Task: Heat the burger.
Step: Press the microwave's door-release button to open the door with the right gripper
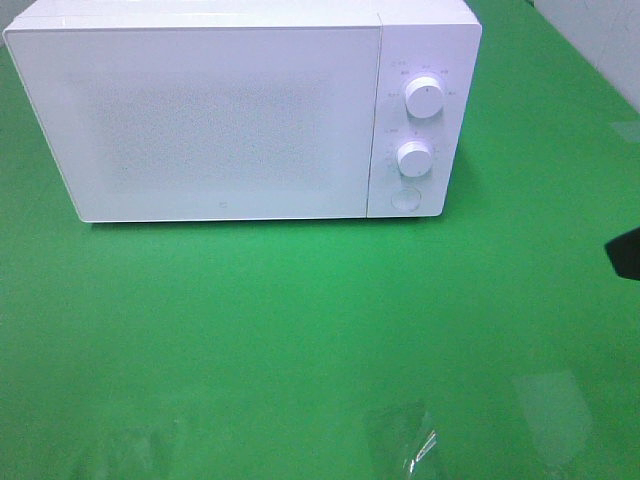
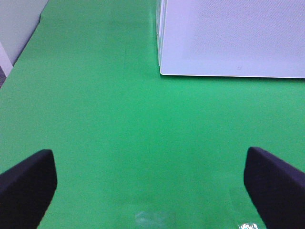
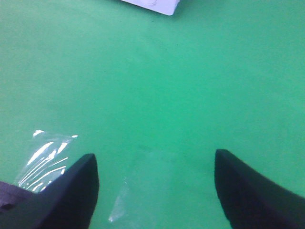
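Observation:
The burger is out of view in every view. A white microwave [image 1: 200,110] stands at the back of the green table with its door shut; its lower front edge shows in the left wrist view [image 2: 233,38] and a corner in the right wrist view [image 3: 157,5]. My left gripper [image 2: 148,157] is open wide over bare green cloth, with nothing between its dark fingers. My right gripper [image 3: 155,155] is open too, empty, hovering over the table in front of the microwave's right corner. A dark bit of the right arm [image 1: 625,255] shows at the exterior view's right edge.
The microwave panel carries two white knobs [image 1: 425,97] [image 1: 413,157] and a round button [image 1: 405,198]. Clear plastic film [image 1: 405,440] lies on the table near the front edge, also next to the right gripper [image 3: 45,162]. A grey wall [image 2: 19,24] borders the table's left side.

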Robot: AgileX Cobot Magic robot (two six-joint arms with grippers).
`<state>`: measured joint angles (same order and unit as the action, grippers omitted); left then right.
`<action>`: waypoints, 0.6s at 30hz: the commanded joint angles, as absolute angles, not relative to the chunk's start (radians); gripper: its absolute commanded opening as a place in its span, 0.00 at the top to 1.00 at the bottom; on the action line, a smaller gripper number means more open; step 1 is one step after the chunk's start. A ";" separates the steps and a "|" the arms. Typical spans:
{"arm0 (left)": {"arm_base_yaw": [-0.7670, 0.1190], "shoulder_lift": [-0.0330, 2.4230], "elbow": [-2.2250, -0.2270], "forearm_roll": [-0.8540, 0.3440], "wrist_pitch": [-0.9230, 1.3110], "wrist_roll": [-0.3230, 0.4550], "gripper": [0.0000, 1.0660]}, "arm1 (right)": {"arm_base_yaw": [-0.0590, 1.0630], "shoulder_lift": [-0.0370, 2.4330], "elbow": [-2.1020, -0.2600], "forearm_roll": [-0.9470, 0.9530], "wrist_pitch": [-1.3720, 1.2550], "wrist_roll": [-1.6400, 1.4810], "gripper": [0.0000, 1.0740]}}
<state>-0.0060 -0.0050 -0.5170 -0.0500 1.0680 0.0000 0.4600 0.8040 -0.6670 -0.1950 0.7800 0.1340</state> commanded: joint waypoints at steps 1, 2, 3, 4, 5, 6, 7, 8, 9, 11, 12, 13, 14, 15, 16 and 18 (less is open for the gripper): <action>-0.004 -0.020 -0.517 -0.050 1.071 0.000 0.06 | 0.382 0.655 -0.603 -0.209 0.769 0.125 0.33; -0.004 -0.020 -0.517 -0.050 1.071 0.000 0.06 | 0.382 0.655 -0.603 -0.209 0.769 0.125 0.33; -0.004 -0.020 -0.517 -0.050 1.071 0.000 0.06 | 0.341 0.594 -0.580 -0.208 0.770 0.125 0.29; -0.004 -0.020 -0.517 -0.050 1.071 0.000 0.06 | 0.310 0.534 -0.557 -0.207 0.774 0.125 0.27; -0.004 -0.020 -0.517 -0.050 1.071 0.000 0.06 | 0.310 0.534 -0.557 -0.207 0.774 0.125 0.27; -0.004 -0.020 -0.517 -0.050 1.071 0.000 0.06 | 0.293 0.502 -0.545 -0.207 0.775 0.125 0.26; -0.004 -0.020 -0.517 -0.050 1.071 0.000 0.06 | 0.293 0.502 -0.545 -0.207 0.775 0.125 0.26; -0.004 -0.020 -0.517 -0.050 1.071 0.000 0.06 | 0.261 0.441 -0.523 -0.192 0.777 0.125 0.27; -0.004 -0.020 -0.517 -0.050 1.071 0.000 0.06 | 0.261 0.441 -0.523 -0.192 0.777 0.125 0.27; -0.004 -0.020 -0.517 -0.050 1.071 0.000 0.06 | 0.231 0.389 -0.508 -0.169 0.788 0.125 0.27; -0.004 -0.020 -0.517 -0.050 1.071 0.000 0.06 | 0.201 0.337 -0.501 -0.147 0.791 0.125 0.28; -0.004 -0.020 -0.517 -0.050 1.071 0.000 0.06 | 0.201 0.337 -0.501 -0.147 0.791 0.125 0.28; -0.004 -0.020 -0.517 -0.050 1.071 0.000 0.06 | 0.168 0.289 -0.501 -0.133 0.788 0.125 0.29; -0.004 -0.020 -0.517 -0.050 1.071 0.000 0.06 | 0.168 0.289 -0.501 -0.133 0.788 0.125 0.29; -0.004 -0.020 -0.517 -0.050 1.071 0.000 0.06 | 0.131 0.238 -0.501 -0.129 0.790 0.125 0.29; -0.004 -0.020 -0.517 -0.050 1.071 0.000 0.06 | 0.096 0.198 -0.501 -0.121 0.793 0.125 0.29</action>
<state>-0.0060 -0.0050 -0.5170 -0.0500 1.0680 0.0000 0.1030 0.2060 -0.5010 -0.1260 0.7920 0.1340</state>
